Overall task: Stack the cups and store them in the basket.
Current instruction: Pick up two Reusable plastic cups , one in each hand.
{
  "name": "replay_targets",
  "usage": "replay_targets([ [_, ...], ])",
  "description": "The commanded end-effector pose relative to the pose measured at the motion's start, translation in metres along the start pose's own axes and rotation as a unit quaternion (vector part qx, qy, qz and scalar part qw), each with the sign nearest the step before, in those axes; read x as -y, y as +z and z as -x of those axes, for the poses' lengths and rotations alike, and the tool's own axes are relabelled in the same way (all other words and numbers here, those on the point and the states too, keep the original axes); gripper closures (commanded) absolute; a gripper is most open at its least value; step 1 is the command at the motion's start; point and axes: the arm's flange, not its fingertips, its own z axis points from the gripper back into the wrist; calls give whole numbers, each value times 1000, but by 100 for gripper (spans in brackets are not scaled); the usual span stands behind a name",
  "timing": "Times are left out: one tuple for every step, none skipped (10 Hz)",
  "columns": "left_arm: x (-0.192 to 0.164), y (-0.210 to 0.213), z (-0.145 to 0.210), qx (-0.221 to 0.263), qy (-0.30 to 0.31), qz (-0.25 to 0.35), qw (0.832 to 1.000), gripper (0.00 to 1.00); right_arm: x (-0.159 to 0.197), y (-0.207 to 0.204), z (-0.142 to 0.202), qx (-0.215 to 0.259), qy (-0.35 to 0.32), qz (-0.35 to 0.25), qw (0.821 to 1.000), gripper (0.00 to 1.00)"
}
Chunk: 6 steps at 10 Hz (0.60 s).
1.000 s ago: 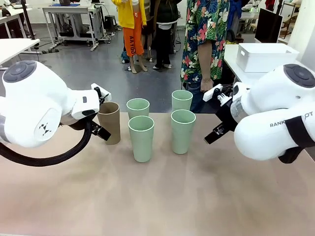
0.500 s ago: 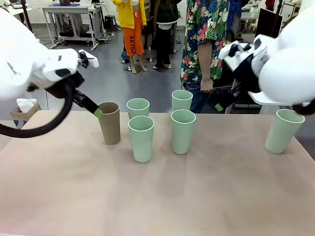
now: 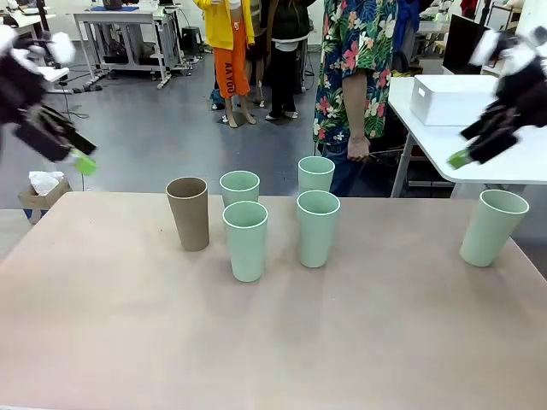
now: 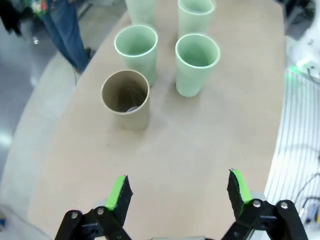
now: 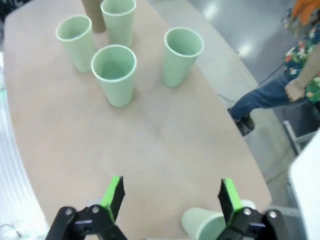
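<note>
Six cups stand upright on the table, none nested. The tan-brown cup (image 3: 189, 213) is at the left, with mint cups (image 3: 239, 187) (image 3: 245, 240) (image 3: 318, 227) clustered beside it and another behind (image 3: 315, 173). A lone mint cup (image 3: 492, 226) stands at the right edge. The white basket (image 3: 461, 98) sits on a side table at the far right. My left gripper (image 3: 75, 155) hovers high at the upper left, open and empty (image 4: 179, 190), with the brown cup (image 4: 125, 98) far below it. My right gripper (image 3: 468, 152) hovers high at the upper right, open and empty (image 5: 170, 192).
A person in a floral shirt (image 3: 355, 68) stands at the far edge behind the cups, hand hanging down. The white side table (image 3: 521, 162) holding the basket is separate from my tan table (image 3: 273, 342), whose near half is bare.
Both arms have risen and swung outward from beside the cups to the upper corners. The lone cup at the right edge and the basket are now both in sight. No cup has moved.
</note>
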Motion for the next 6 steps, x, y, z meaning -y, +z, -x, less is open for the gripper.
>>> replay_targets([
  [-22,15,32,38,-43,29,998,0,25,26,54,83,8,-28,996,0],
  [-35,23,51,58,-49,46,996,0,32,44,80,132,5,-30,991,0],
  [-45,19,68,78,-45,56,994,0,36,59,105,171,-16,-34,985,0],
  [-49,13,76,100,-46,58,992,0,42,67,122,192,-35,-35,980,0],
  [-50,8,82,122,-53,53,990,0,46,73,135,211,-56,-36,975,0],
  [-50,5,88,152,-59,42,986,0,48,76,146,231,-67,-48,970,0],
])
